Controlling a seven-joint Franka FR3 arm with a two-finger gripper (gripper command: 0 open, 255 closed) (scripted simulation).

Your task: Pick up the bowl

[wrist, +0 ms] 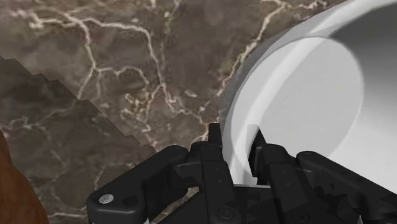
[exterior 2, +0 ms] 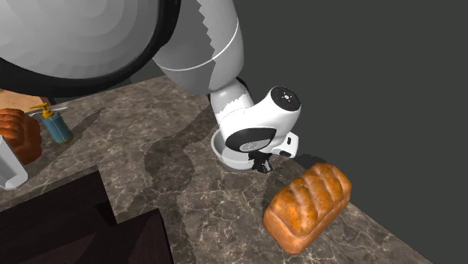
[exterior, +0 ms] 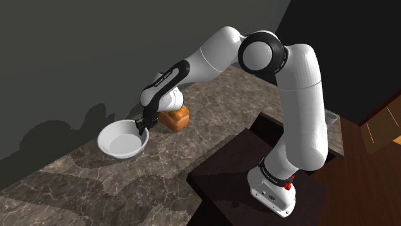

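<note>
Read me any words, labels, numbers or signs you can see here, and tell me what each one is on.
No text here can be read.
A pale marking on the arm's dark forearm: too small to read.
The bowl, bread loaf and bottle: no lettering visible.

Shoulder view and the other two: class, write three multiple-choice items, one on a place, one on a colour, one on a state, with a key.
1. Where does the bread loaf lie relative to the bowl? A inside it; B on the counter beside it; C on a plate.
2. What colour is the bowl? A white; B blue; C red.
3. How does the claw stand? A shut on nothing; B open over the loaf; C fingers astride the bowl's rim.
Key: B, the loaf rests on marble by the bowl; A, it shows white; C, the rim runs between the fingers.
</note>
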